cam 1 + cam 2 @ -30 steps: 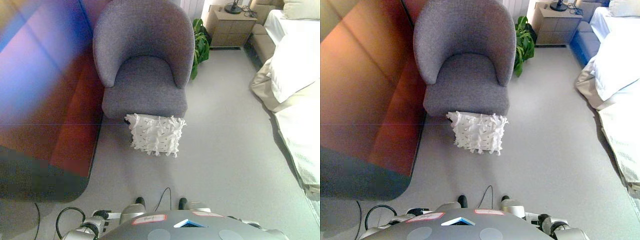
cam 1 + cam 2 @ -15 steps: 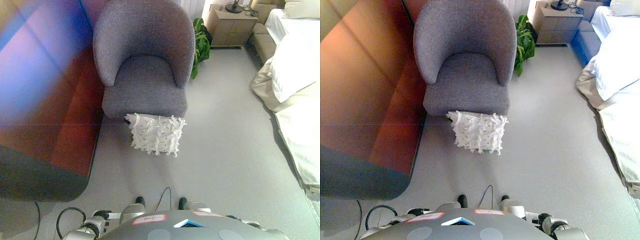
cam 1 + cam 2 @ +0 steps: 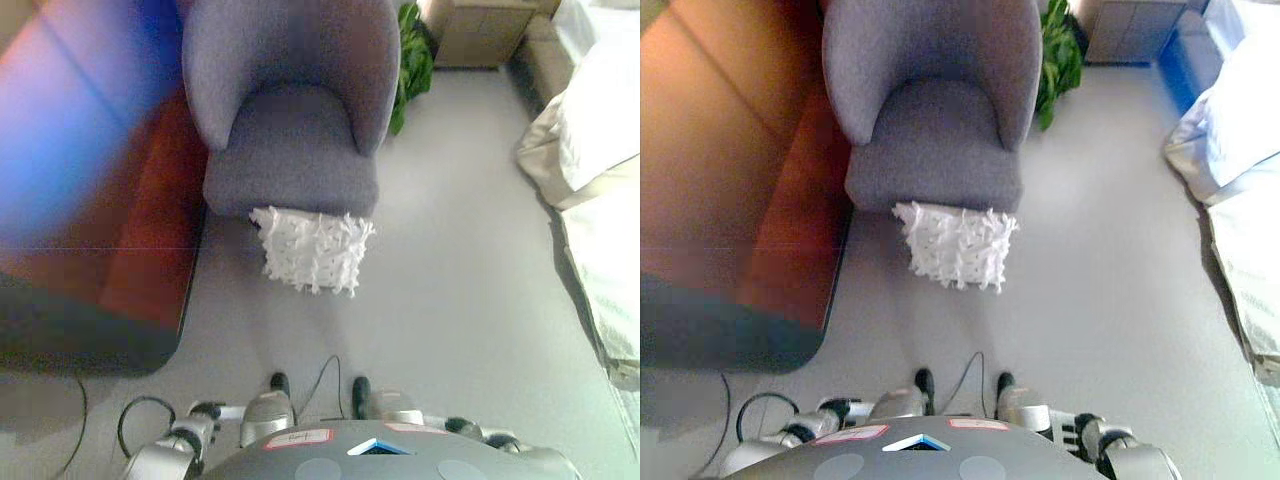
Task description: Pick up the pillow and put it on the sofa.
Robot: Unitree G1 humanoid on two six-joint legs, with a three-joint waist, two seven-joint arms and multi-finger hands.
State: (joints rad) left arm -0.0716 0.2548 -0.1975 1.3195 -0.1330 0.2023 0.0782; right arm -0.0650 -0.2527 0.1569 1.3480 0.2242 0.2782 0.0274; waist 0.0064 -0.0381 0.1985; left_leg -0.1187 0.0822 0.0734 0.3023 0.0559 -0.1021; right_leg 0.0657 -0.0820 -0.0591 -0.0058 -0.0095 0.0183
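Observation:
A white tufted pillow (image 3: 312,250) stands on the grey carpet and leans against the front of a grey armchair (image 3: 290,150), which is the only sofa-like seat here. The chair's seat holds nothing. The pillow lies straight ahead of me, a short way off across the floor. Both of my hands show in both views; they and parts of my arms appear along the bottom edge.
A red-brown wooden panel (image 3: 730,180) with a dark rounded lower edge runs along the left. A green plant (image 3: 410,60) and a wooden nightstand (image 3: 485,30) stand behind the chair to the right. A bed with white bedding (image 3: 600,200) fills the right side.
The whole picture has shifted, so the camera has moved: the chair and pillow sit higher in view and look slightly nearer. The pillow itself has not moved.

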